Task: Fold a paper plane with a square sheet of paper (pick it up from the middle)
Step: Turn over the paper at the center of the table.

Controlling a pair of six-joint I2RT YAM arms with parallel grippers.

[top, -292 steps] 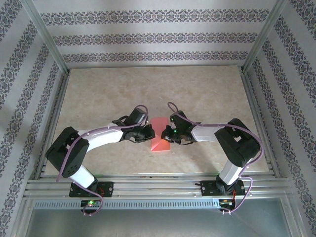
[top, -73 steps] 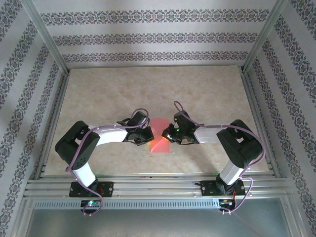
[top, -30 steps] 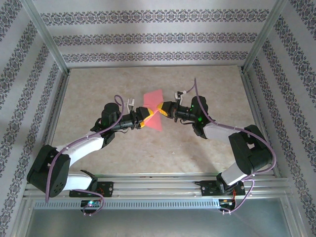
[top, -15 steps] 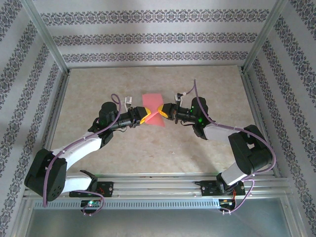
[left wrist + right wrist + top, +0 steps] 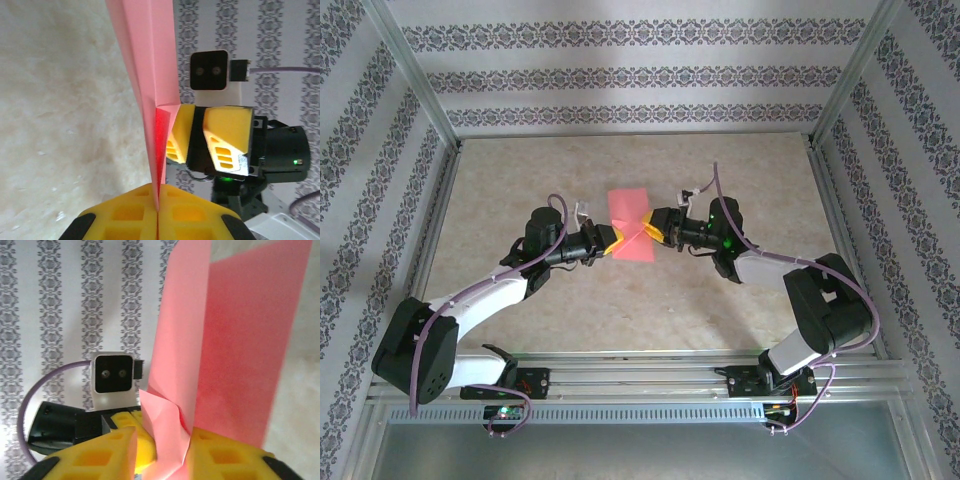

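The square sheet of paper is salmon pink, folded along a crease, and hangs above the table between both grippers. My left gripper is shut on its lower left edge. In the left wrist view the yellow pads meet with the paper pinched in the seam. My right gripper stands open at the sheet's right edge. In the right wrist view its yellow fingers are apart, with a crumpled corner of the paper loose between them. The sheet has no paper plane shape.
The beige marbled table lies below, with free room on all sides of the grippers. Aluminium rails run along the near edge. Patterned walls close off the back and sides.
The left gripper has closed onto the paper's edge. The right gripper's jaws have parted and let go of the paper. The sheet now hangs a little more upright.
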